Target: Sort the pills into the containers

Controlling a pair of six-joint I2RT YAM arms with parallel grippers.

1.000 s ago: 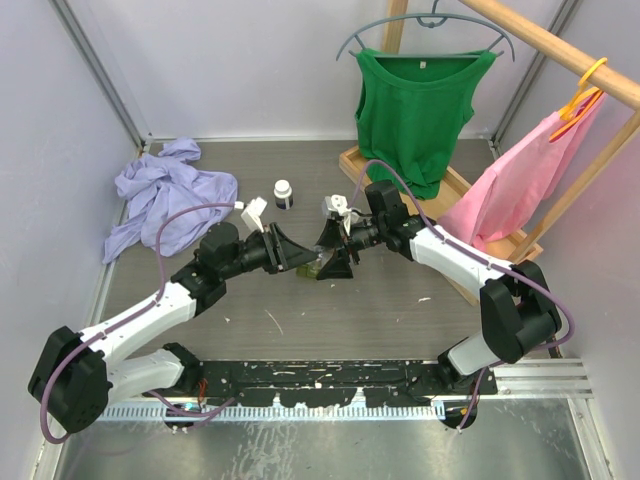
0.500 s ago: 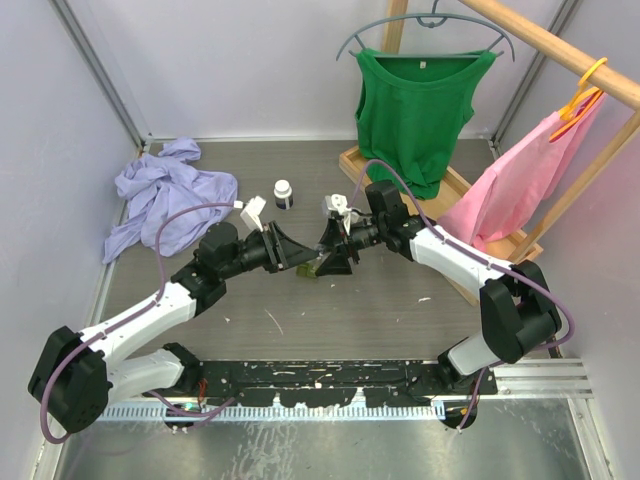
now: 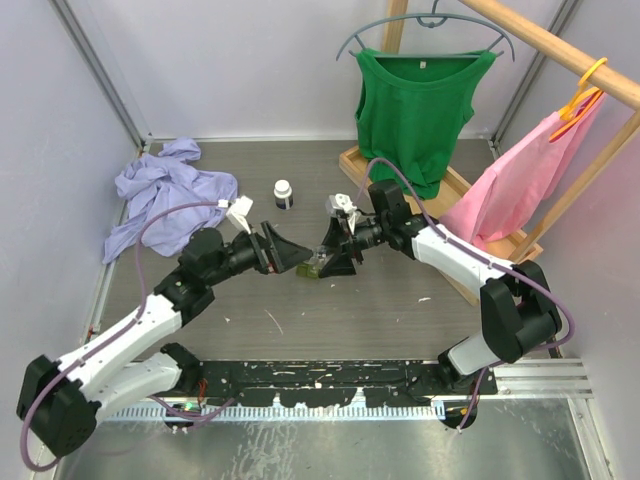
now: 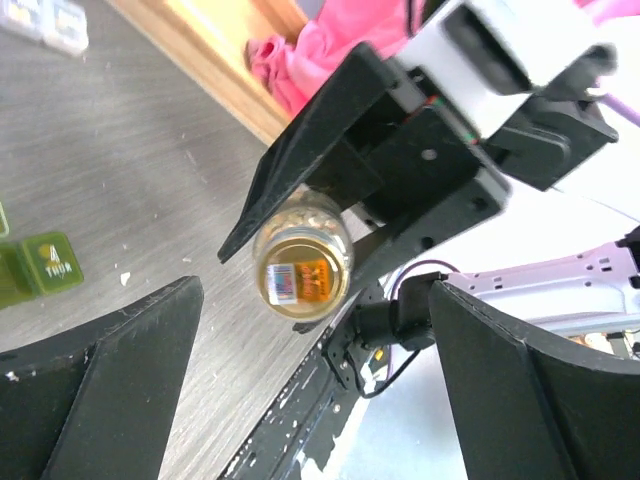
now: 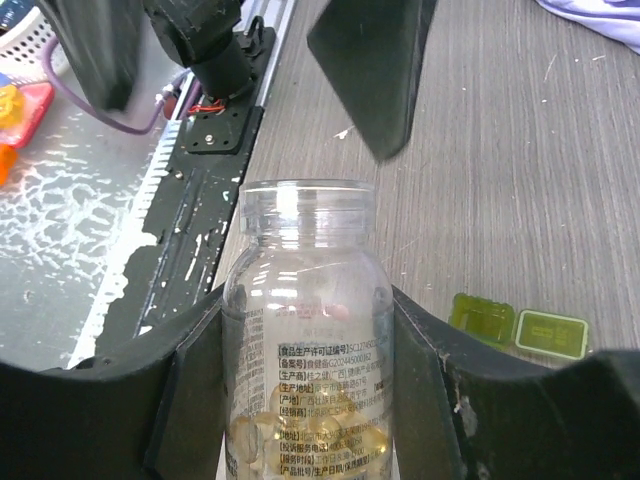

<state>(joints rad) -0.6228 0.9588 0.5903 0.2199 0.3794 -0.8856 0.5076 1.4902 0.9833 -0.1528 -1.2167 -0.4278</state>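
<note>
From above, the left gripper (image 3: 290, 254) gapes wide just left of the pill bottle (image 3: 319, 264), which the right gripper (image 3: 335, 256) clamps. Left wrist: the olive green case (image 4: 38, 266) lies on the table (image 4: 150, 150) left of the bottle. Right wrist: the case lies right of the bottle.

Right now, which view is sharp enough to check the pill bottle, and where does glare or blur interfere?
Right wrist: the pill bottle is sharp, with reflections on its shoulder. Left wrist: its top shows clearly, but the upper right is blown out. Top external: evenly lit, the bottle too small to judge.
</note>
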